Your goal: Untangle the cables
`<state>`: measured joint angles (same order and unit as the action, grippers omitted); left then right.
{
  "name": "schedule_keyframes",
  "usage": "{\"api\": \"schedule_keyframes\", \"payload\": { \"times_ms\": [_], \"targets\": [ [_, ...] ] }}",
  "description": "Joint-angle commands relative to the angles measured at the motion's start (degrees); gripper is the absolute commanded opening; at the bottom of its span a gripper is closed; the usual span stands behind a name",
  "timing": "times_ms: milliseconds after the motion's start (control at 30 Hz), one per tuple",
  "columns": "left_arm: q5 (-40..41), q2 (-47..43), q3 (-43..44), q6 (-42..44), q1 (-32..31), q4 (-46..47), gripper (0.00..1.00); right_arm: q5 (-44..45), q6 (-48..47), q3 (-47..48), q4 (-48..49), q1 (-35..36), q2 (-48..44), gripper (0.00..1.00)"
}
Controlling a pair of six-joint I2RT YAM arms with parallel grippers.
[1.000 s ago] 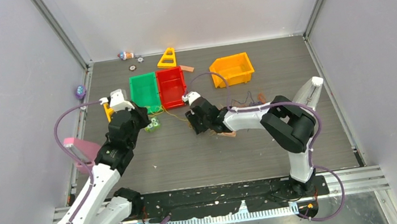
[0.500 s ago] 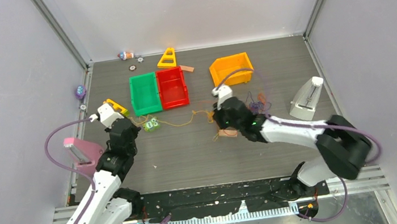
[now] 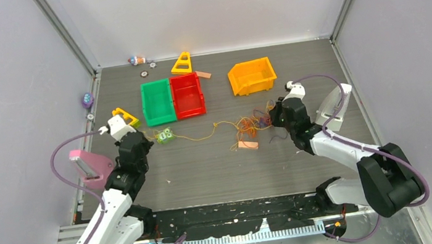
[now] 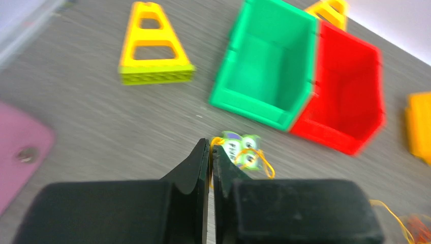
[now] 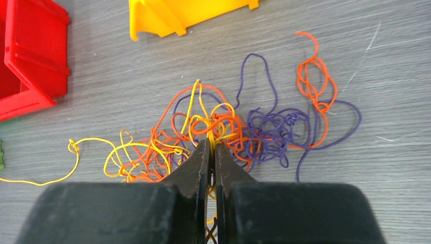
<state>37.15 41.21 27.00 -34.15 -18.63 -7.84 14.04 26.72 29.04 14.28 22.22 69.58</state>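
Observation:
The cables lie mid-table as a tangled clump of thin orange, yellow and purple strands. A purple cable and an orange loop spread to its right. One yellow cable runs left from the clump to a small green tag. My right gripper is shut on yellow and orange strands at the clump's near edge. My left gripper is shut on the yellow cable's end, right beside the green tag.
A green bin and a red bin stand behind the tag, and an orange bin behind the clump. Yellow triangles, a pink piece, a tan block and a white object lie around.
My right gripper swung from the table's middle to the right, dragging the clump with it. My left gripper drew back to the left, and the yellow cable now stretches between them.

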Motion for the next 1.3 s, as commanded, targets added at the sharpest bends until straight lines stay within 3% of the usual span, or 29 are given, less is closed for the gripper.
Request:
{"api": "schedule_keyframes", "payload": {
  "times_ms": [0, 133, 200, 267, 433, 600, 733, 1267],
  "targets": [
    [-20.75, 1.31, 0.13, 10.13, 0.07, 9.71, 0.14, -5.11, 1.02, 2.73, 1.55, -0.16, 2.47, 0.05],
    [-25.95, 5.72, 3.21, 12.57, -0.67, 8.07, 0.64, -8.01, 0.45, 3.31, 2.4, -0.16, 4.16, 0.05],
    [-26.15, 9.16, 6.04, 14.69, -1.96, 5.19, 0.77, -9.08, 0.23, 3.82, 2.41, -0.15, 4.99, 0.05],
    [-25.35, 12.95, 10.0, 17.06, -5.02, 2.7, 0.83, -9.91, 0.04, 4.13, 2.46, -0.13, 5.69, 0.05],
    [-27.31, 26.12, 20.84, 23.79, -12.67, -3.58, 0.86, -11.43, -0.49, 4.97, 2.46, -0.19, 6.89, 0.05],
    [-39.5, 40.35, 31.54, 28.8, -15.92, -11.29, 0.85, -11.61, -0.91, 5.32, 2.04, -0.14, 7.28, 0.05],
    [-42.96, 48.45, 38.12, 31.23, -18.13, -14.68, 0.84, -11.68, -1.13, 5.33, 2.05, -0.11, 7.01, 0.05],
    [-46.05, 70.83, 52.75, 31.45, -18.92, -14.67, 0.72, -12.05, -1.14, 5.16, 2.2, -0.16, 6.61, 0.05]
  ]
}}
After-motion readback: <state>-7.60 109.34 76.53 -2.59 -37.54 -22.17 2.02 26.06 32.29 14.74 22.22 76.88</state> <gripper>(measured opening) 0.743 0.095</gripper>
